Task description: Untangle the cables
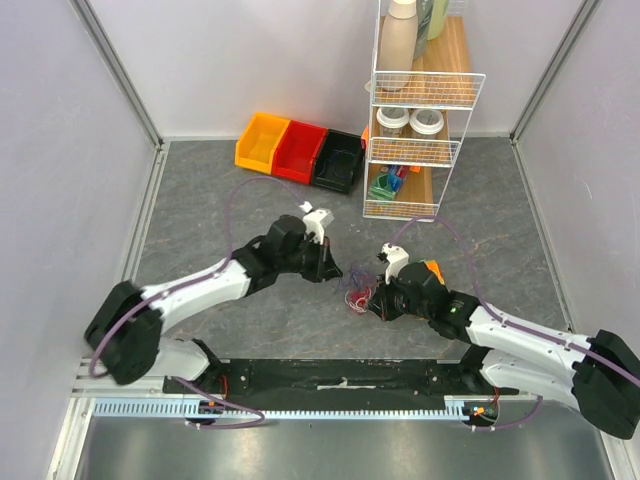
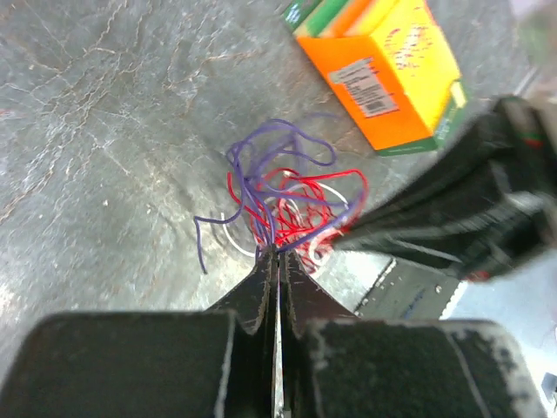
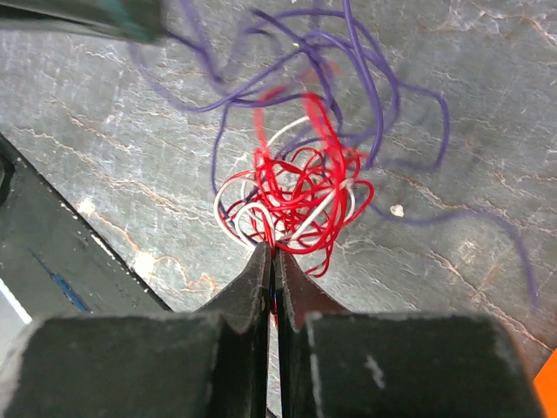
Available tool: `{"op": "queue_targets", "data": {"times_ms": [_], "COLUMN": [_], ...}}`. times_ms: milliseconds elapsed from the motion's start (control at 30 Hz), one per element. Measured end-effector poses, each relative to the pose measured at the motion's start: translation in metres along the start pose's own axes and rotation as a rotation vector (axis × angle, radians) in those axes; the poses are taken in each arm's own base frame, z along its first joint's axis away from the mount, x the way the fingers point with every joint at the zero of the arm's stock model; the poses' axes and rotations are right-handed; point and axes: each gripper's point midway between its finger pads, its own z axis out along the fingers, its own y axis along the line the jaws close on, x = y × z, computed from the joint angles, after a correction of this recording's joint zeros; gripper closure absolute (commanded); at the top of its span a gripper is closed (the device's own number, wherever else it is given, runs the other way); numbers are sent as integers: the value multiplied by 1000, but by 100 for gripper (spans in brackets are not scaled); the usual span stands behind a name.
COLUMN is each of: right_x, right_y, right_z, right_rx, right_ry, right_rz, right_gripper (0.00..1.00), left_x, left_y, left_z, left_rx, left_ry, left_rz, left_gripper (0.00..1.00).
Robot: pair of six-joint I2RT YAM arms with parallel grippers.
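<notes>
Roughly midway between the two arms, a small tangle of thin red, white and violet-blue cables [image 1: 357,296] lies on the grey, stone-patterned worktop [image 1: 200,215]. Red loops bunch at its core with white strands wound among them, while the blue wires arc outward in wide, loose loops. The left pincer [image 2: 277,258] sits at the tangle's left side, its two black fingers pressed together with no gap, and blue strands run straight into the tips. The right pincer [image 3: 274,254] meets the knot from the opposite side, likewise closed tight, with red and white loops pinched at its tips. An orange cardboard carton [image 2: 383,70] lies near the tangle but apart from it. Farther back, a yellow plastic bin [image 1: 262,140], a red one [image 1: 301,150] and a black one [image 1: 338,160] stand side by side. Next to them is a white wire shelf rack [image 1: 420,110] holding jars and bottles.
</notes>
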Motion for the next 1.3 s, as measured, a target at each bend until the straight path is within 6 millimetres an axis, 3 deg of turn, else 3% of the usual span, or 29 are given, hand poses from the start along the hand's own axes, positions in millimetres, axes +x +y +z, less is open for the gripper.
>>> {"op": "queue_targets", "data": {"times_ms": [267, 367, 500, 700, 800, 900, 1100, 1233, 1300], "right_x": [14, 18, 24, 22, 21, 20, 22, 25, 27], "right_y": [-20, -28, -32, -35, -36, -40, -47, -50, -48], "right_z": [5, 7, 9, 10, 10, 10, 8, 6, 4], "right_rx": [97, 137, 157, 174, 183, 202, 240, 251, 252], "right_ry": [48, 61, 81, 74, 68, 60, 62, 78, 93], "right_rz": [11, 20, 30, 36, 36, 38, 34, 15, -9], "right_gripper": [96, 96, 96, 96, 97, 97, 94, 85, 75], "left_x": [-26, -42, -80, -120, -126, -124, -114, -116, -117], "left_y": [-25, -25, -31, -69, -78, -72, -58, -58, -59], "left_z": [-87, -131, -216, -355, -396, -405, -396, -386, -379], "left_rx": [-12, -86, -189, -202, -215, -258, -314, -312, -307], "left_ry": [-205, -330, -602, -973, -1064, -1069, -1005, -975, -955], "left_rz": [80, 106, 151, 201, 207, 206, 204, 195, 188], "left_gripper": [98, 98, 98, 98, 98, 98, 98, 98, 98]}}
